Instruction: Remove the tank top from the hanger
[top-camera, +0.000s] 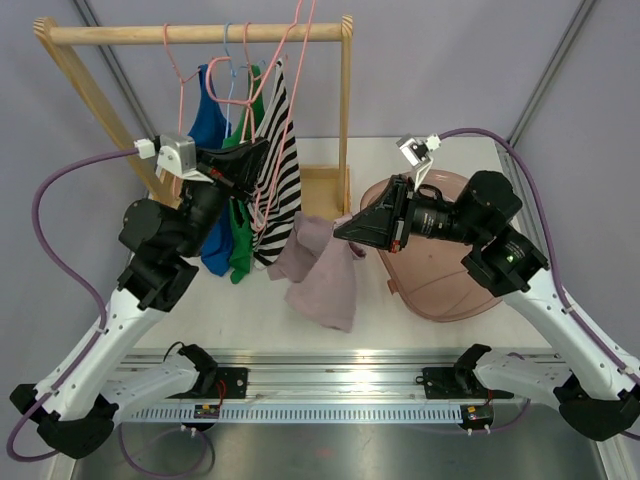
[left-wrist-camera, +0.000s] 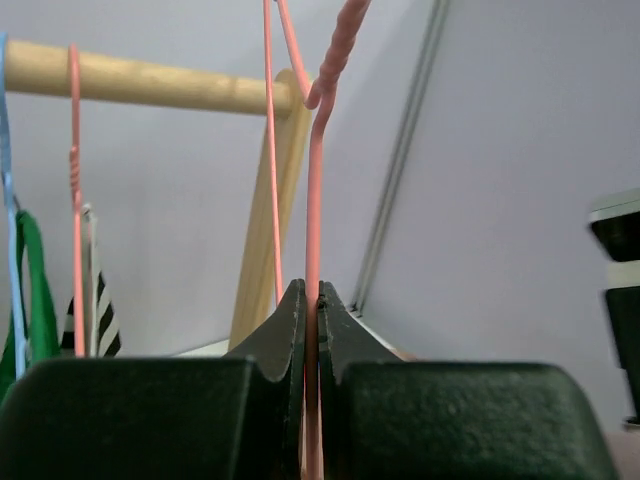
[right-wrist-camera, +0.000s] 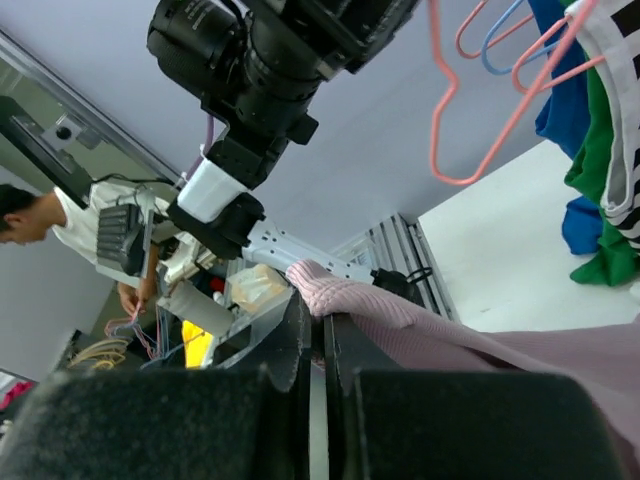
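A pink ribbed tank top (top-camera: 322, 272) hangs in the air in front of the wooden rack, clear of any hanger. My right gripper (top-camera: 340, 231) is shut on its upper edge; in the right wrist view the cloth (right-wrist-camera: 400, 325) is pinched between the fingers. My left gripper (top-camera: 262, 150) is shut on the wire of a bare pink hanger (top-camera: 285, 95), whose shoulder end rises past the top rail. In the left wrist view the pink wire (left-wrist-camera: 314, 220) runs straight down between the closed jaws of the left gripper (left-wrist-camera: 312, 295).
The wooden rack (top-camera: 200, 34) stands at the back left with a blue, a green and a black-and-white striped top (top-camera: 283, 170) on their hangers. A translucent pink basin (top-camera: 440, 285) lies under my right arm. A metal rail runs along the near table edge.
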